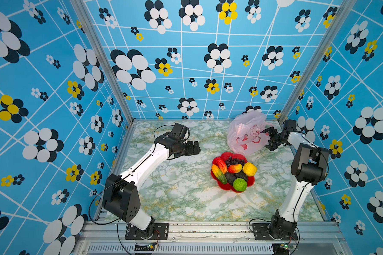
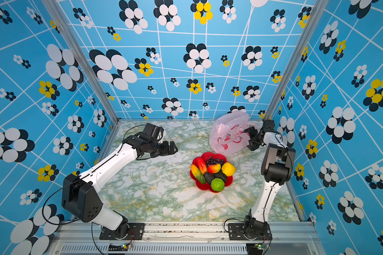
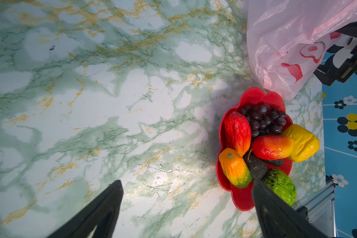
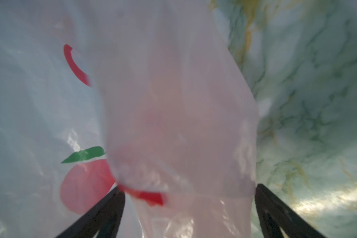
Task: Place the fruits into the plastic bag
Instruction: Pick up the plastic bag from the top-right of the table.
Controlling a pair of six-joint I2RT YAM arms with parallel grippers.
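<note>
Sitting right at the plastic bag (image 1: 245,134), R pincer (image 1: 266,139) has its jaws spread wide, nothing pinched. In the right wrist view a loose fold of the pale-pink film hangs btwn its two black fingers (image 4: 111,208), w/ red & green print just beside one of them. The film seems to brush both tips, but the view is blurred, so can't tell for sure. The bag lies crumpled on the marble-pattern table (image 1: 175,187), directly in front of this pincer.

L pincer (image 1: 197,149) is also spread and empty. It hovers over bare table, well apart from the bag.

The red flower-shaped plate (image 1: 223,187) sits btwn the two pincers, ahead of L pincer and off to one side, not touching it. The bag's lower edge is just beside the plate rim; contact unclear.

All the toy fruits are on the plate:
- Dark purple grapes (image 3: 264,119) lie on the side nearest R pincer.
- The red fruit (image 3: 236,131) and orange-green fruit (image 3: 235,168) lie on the side toward L pincer.
- The red-yellow fruit (image 3: 272,147) is in the middle.
- The yellow fruit (image 3: 303,143) is on the side away from L pincer.
- A dark avocado-like fruit (image 3: 257,168) and the bumpy green ball (image 3: 280,186) lie farthest from the bag.
</note>
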